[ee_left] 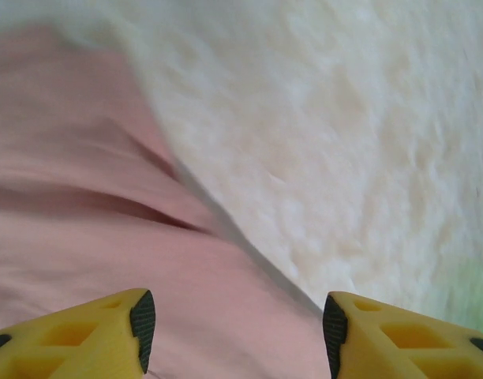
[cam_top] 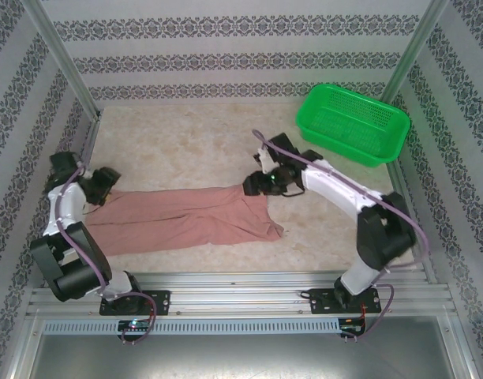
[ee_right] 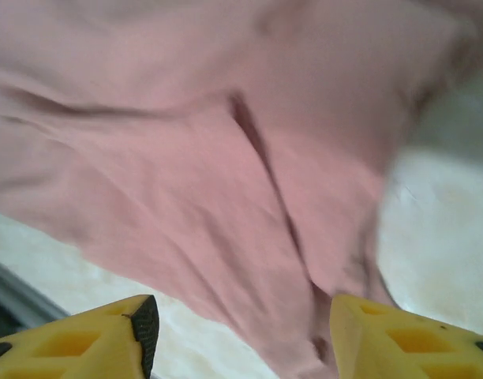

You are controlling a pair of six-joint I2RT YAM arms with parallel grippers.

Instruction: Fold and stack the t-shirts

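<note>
We see the shirt lying in a long pink band on the near tabletop, running from 9 o'clock toward the centre of the top view, its wider end toward 5 o'clock. Our left fingers sit at its 9 o'clock end, our right fingers at its far corner near the centre. In both wrist views the yellow fingers stand apart, released, with cloth below and nothing between them. The basket sits at 2 o'clock.
</note>
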